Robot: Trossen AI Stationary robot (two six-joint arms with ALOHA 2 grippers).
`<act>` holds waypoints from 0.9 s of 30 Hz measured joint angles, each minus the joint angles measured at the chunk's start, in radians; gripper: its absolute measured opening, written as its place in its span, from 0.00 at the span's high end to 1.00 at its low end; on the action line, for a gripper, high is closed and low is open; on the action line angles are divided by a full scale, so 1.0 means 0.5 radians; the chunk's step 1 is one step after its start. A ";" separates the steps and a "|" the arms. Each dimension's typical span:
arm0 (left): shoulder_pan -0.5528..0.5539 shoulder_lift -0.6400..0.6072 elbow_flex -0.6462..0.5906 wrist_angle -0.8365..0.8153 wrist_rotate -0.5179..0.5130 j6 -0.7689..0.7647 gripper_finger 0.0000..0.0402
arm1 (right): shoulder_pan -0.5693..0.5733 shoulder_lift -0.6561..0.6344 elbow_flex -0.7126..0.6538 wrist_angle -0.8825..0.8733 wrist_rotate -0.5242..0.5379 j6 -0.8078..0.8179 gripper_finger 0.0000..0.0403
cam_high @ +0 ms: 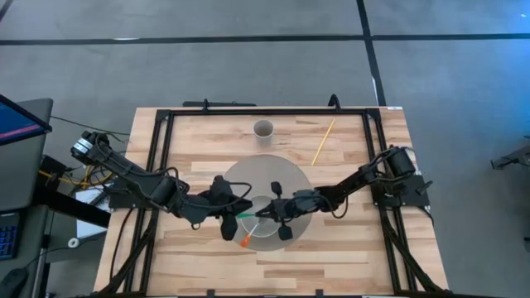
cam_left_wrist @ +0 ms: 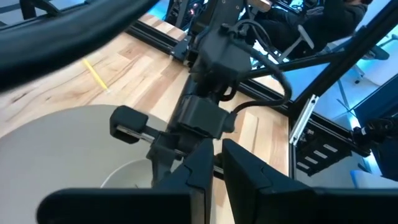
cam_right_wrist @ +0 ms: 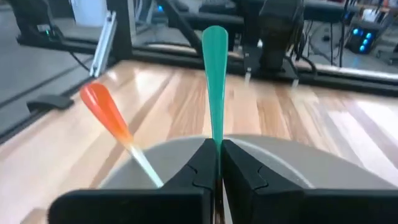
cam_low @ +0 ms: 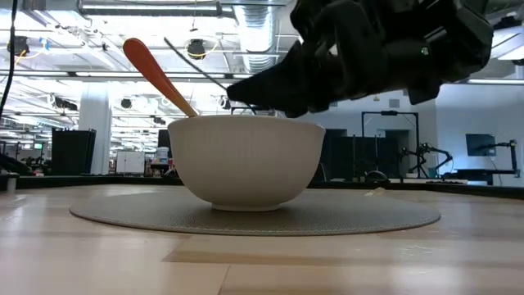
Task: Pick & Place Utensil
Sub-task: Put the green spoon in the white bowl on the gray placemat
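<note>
Two hands over bowl (cam_low: 246, 161) on desk (cam_high: 348, 248) | right hand (cam_right_wrist: 217, 163) clamped on green utensil (cam_right_wrist: 215, 68), above bowl | orange utensil (cam_low: 157, 76) leaning inside | left hand (cam_left_wrist: 214, 171) together, empty | step: placing | next: lower, release into bowl

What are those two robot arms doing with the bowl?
The right pincer is shut on a green utensil, holding it over the white bowl on the round grey mat. An orange utensil already leans in the bowl with its handle sticking out. The left pincer is closed with nothing in it, high above the bowl. A small cup and a yellow stick lie farther back on the wooden table.
</note>
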 joint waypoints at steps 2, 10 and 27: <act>-0.008 0.000 0.000 0.001 0.000 0.000 0.91 | 0.000 0.000 0.001 -0.052 0.000 0.002 0.97; -0.008 0.000 0.000 0.001 0.000 -0.001 0.91 | -0.022 0.002 0.001 -0.111 0.000 0.002 0.97; -0.008 -0.001 0.000 0.001 0.000 -0.002 0.91 | -0.101 0.006 0.000 -0.325 0.001 0.107 0.93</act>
